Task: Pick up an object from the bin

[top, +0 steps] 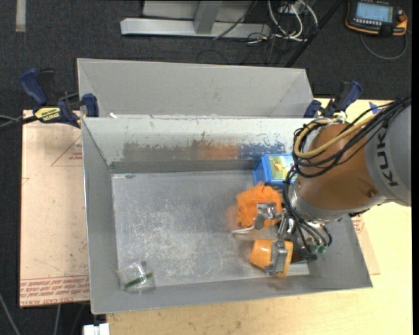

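Near left corner: A small clear packet point(136, 276) with something green inside is lying on the bin floor, well apart from everything else.
Surface: The grey metal bin point(163, 209) is showing a scuffed, speckled sheet floor, with walls sloping up on all sides.
Near right: A stubby orange rounded thing point(260, 252) is lying close to the near wall, with a metal part of the tool touching or overlapping its right side.
Gripper: The gripper point(275, 230) is hanging low in the bin's right half, between the orange stub and a crumpled orange thing point(256, 201) just behind it. I cannot tell whether it is clenched or released, nor whether it is grasping either one.
White scrap: Something pale point(242, 229) is poking out to the left below the crumpled orange thing.
Arm: The wrist's brown-orange cover point(334, 176), looped with yellow and black cables, is reaching in from the right.
Far right: A blue box point(272, 167) with a yellow print is leaning at the foot of the far wall, just behind the crumpled thing.
Far wall: The metal is reflecting blurred orange and blue smears.
Room: Dark carpet point(65, 33) is surrounding the bin; beyond it a grey metal base point(196, 25), loose cables and an orange-and-black handheld controller point(376, 16) are lying.
Hard to make out: The arm is covering the bin's right wall and part of the blue box; the tool's tips are merging with wires and orange shapes.
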Controlling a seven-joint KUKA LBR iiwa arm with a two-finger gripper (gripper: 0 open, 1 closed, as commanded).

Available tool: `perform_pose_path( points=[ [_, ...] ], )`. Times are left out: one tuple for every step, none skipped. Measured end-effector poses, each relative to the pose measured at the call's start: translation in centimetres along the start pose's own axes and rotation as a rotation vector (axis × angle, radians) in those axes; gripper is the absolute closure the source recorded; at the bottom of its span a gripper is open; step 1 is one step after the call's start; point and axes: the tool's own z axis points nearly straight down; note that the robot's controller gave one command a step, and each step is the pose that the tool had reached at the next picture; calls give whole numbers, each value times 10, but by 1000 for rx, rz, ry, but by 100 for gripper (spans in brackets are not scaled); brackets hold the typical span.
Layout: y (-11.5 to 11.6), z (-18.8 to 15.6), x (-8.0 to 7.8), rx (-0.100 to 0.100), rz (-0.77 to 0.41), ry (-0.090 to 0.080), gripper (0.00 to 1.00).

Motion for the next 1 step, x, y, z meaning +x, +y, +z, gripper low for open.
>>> perform_pose_path(
  points=[
    [0, -4, -2, 0, -1, -8, 0]
  ],
)
